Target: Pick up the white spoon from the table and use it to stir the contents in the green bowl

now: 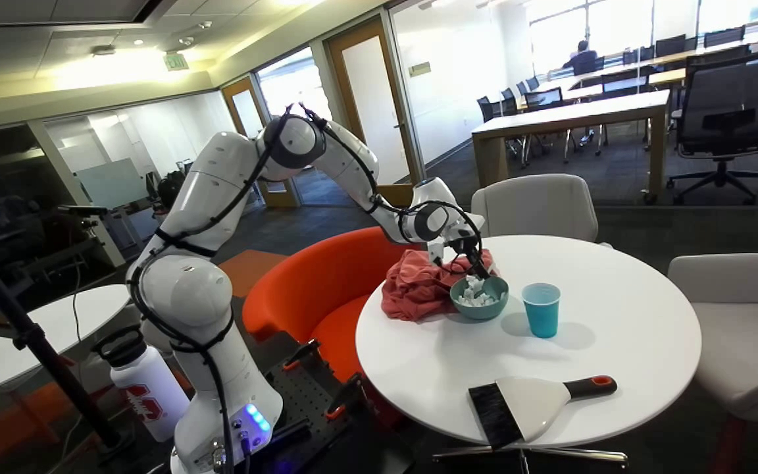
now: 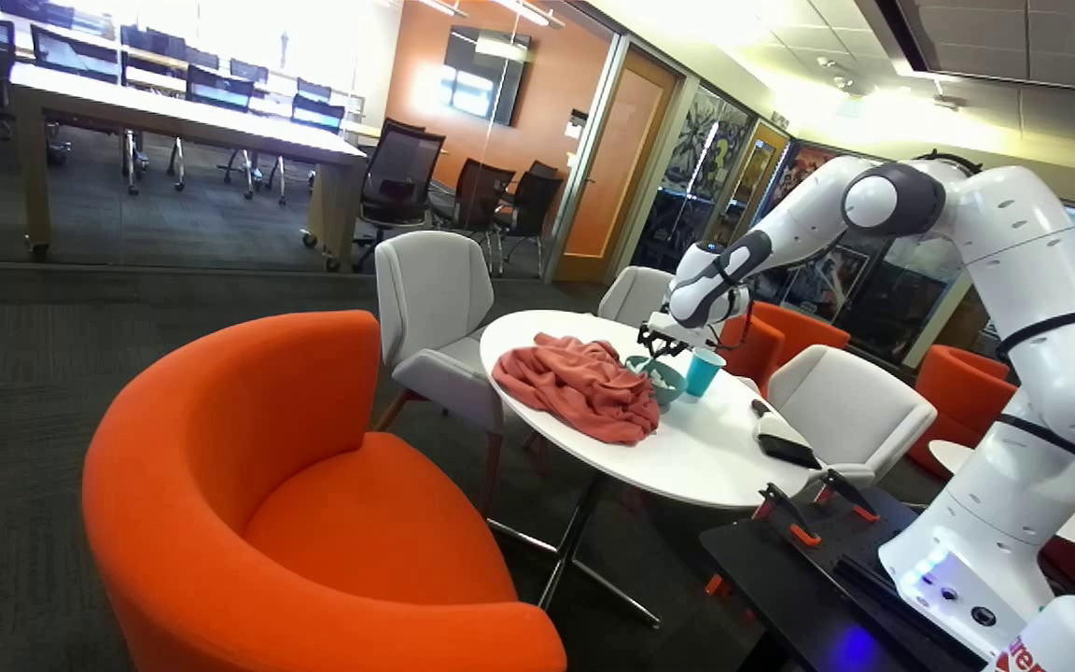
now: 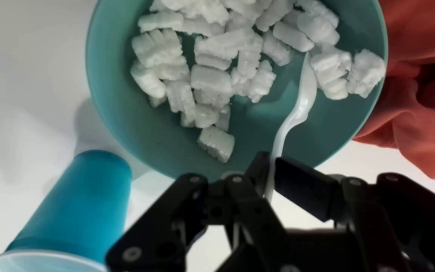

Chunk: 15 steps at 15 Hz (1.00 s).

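Claw pinching the white spoon by its handle, I'd guess to leave the head free for stirring | head inside the green bowl, beside white chunks | teal cup and red cloth near the rim, perhaps nudgeable | brush well apart on the table, likely parked aside

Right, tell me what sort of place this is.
Probably a shared office or campus lounge rather than a home. In an exterior view, these suggest it: an exit sign up high, a long wooden desk, and a wheeled mesh chair near it.
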Tool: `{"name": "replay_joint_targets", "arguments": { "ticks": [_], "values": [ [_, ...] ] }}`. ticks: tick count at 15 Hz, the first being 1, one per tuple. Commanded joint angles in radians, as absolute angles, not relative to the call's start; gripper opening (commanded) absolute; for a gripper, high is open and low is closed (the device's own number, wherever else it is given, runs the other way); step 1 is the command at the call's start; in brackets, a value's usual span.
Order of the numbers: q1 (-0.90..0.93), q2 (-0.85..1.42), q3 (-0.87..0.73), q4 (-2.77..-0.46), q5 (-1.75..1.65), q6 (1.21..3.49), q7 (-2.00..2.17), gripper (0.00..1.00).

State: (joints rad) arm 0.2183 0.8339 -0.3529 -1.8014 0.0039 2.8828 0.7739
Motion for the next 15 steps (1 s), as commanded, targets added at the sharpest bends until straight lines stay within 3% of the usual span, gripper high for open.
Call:
{"name": "replay_joint_targets", "arguments": {
  "ticks": [1,15],
  "values": [
    [0.208,0.744,-0.34,-1.866,0.016,2.8,0.731,0.03],
    [0.213,0.723,-0.355,-1.86,-0.08,2.557,0.774,0.03]
  ]
}}
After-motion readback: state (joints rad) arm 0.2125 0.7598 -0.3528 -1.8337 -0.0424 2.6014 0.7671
